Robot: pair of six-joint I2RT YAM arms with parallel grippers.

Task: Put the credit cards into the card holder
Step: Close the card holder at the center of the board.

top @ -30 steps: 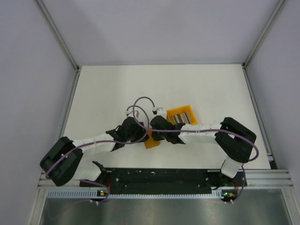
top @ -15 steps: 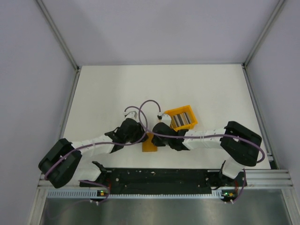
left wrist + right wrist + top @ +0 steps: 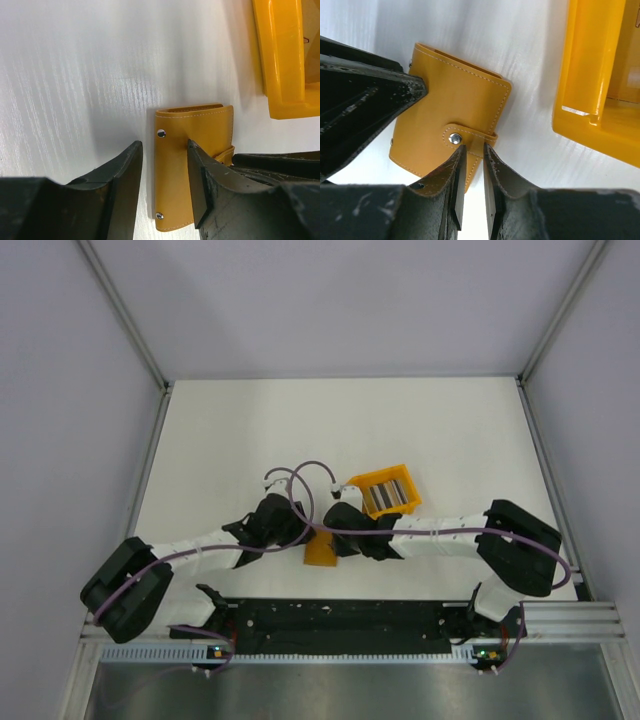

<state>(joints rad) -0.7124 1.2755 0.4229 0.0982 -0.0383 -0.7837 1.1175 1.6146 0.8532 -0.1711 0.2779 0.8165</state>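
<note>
left claw (image 3: pixel 165 150) and right claw (image 3: pixel 474 152) crowd the card holder (image 3: pixel 322 551) from both sides. the orange bin (image 3: pixel 385 490) blocks its far right. the far counter (image 3: pixel 330 420) gives open passage.

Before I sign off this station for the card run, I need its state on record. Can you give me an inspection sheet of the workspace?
Surface: white table, faint grain.
Job's things: card holder lies folded shut beside the orange bin; credit cards sit in a striped row inside the bin.
Clutter: nothing seen.
Tools: left tool open, one finger over the holder, the other off its edge; right tool has its jaws narrowly apart at the clasp tab, grip unclear.
Cables: purple cables loop up near both wrists.
Surroundings: plain walls, metal frame rails.
</note>
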